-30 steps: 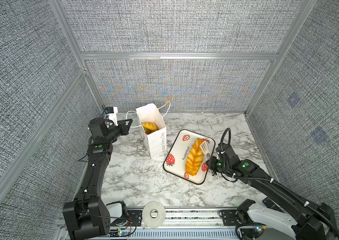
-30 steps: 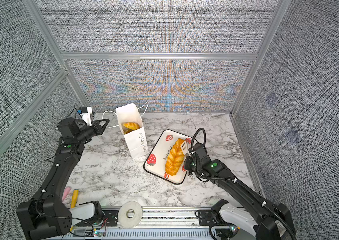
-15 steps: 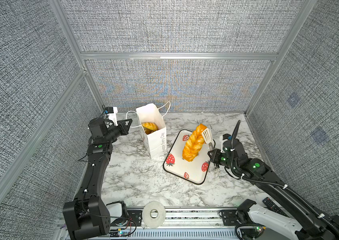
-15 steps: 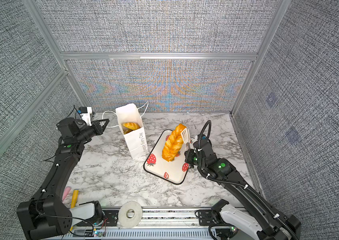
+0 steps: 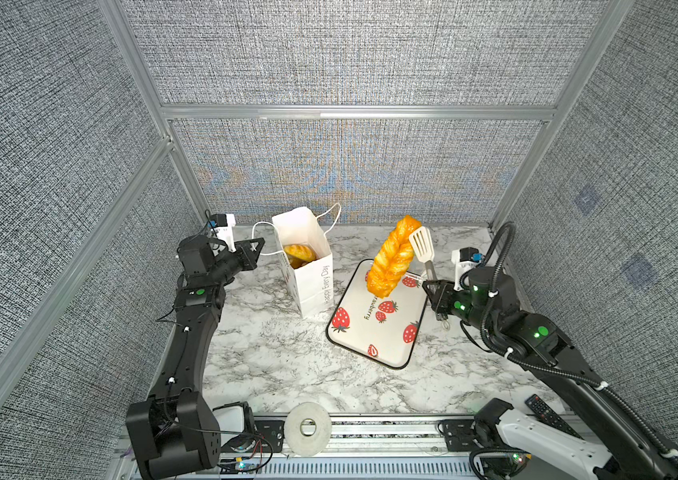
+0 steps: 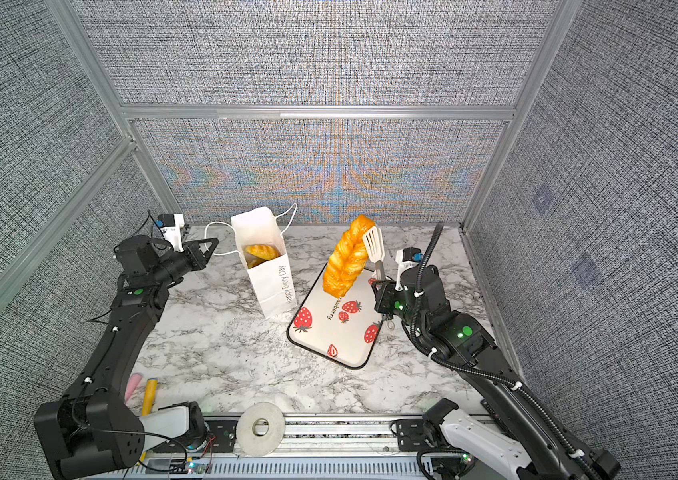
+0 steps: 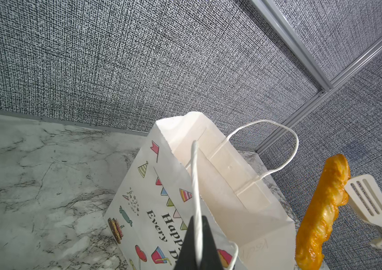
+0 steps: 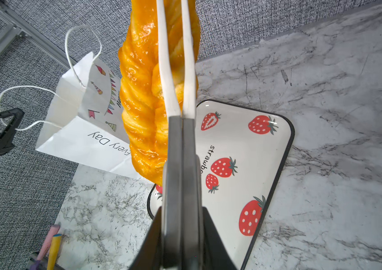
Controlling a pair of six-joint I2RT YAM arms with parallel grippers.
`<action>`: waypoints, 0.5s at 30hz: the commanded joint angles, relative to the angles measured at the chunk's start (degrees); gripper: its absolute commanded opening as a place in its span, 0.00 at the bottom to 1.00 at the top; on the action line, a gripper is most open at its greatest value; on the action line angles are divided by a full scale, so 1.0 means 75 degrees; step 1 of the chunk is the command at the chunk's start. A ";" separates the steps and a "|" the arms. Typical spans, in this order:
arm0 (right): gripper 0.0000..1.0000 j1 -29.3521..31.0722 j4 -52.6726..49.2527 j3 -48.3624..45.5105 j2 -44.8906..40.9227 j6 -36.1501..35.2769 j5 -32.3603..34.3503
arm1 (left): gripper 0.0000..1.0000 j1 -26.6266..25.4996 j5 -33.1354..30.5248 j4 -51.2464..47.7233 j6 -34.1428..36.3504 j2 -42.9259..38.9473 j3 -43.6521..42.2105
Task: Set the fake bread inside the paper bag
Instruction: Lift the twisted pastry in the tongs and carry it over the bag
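Right wrist view: glossy ridged fake bread [image 8: 138,105] clamped between flat white tongs [image 8: 164,70].

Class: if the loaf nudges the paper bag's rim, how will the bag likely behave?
The bag is tall, narrow and thin-walled, so it would probably tip or slide easily. Its creased walls stand upright, so it is likely stiffish yet crushable. The left gripper pinches a limp cord handle, which may steady it only slightly.
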 commanded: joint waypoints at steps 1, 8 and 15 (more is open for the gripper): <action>0.15 0.0072 0.0564 0.0333 0.0127 -0.0326 0.0055 | 0.00 0.0010 -0.0017 0.0071 0.0059 0.0019 -0.0011; 0.15 0.0366 0.0938 0.1163 0.0781 -0.0632 -0.0046 | 0.00 0.0020 -0.0007 0.0088 0.0058 0.0041 -0.0011; 0.15 0.1046 0.1309 0.2266 0.1769 -0.1130 0.0204 | 0.00 0.0021 -0.0005 0.0094 0.0057 0.0064 -0.0011</action>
